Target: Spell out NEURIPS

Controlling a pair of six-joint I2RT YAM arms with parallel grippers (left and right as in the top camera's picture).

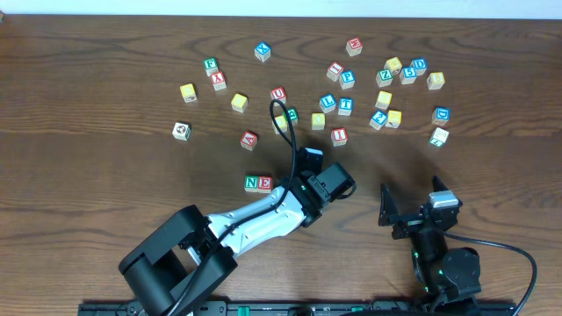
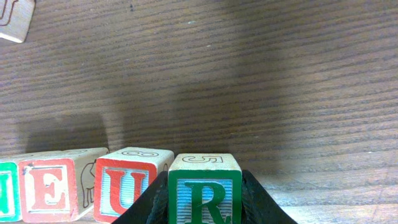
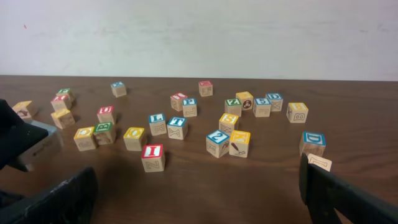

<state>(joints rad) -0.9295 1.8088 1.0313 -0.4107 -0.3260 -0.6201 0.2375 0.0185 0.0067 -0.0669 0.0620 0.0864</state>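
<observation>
Nearest the robot, the right gripper (image 1: 413, 200) sits low over the table (image 1: 105, 219) by its near edge, its jaws spread wide with nothing between them. A little further out and to its left, the left gripper (image 2: 205, 208) pinches the R cube (image 2: 204, 190) — the two dark fingers (image 2: 152, 202) press on its left and right sides, and the green R faces the wrist camera upright. Whether the cube rests on the wood or hangs just above it cannot be told. Just beside it on the left stands the red-lettered U cube (image 2: 127, 183). Next comes the E cube (image 2: 53, 186), close against the U cube, and at the row's left end the N cube (image 1: 252, 183). From overhead, N and E sit flush side by side, while the arm covers U and R. Beyond the row and well apart from it, the I cube (image 1: 339, 135) stands at the near edge of the scattered cubes (image 1: 386, 83) — these spread over the far half of the table.
</observation>
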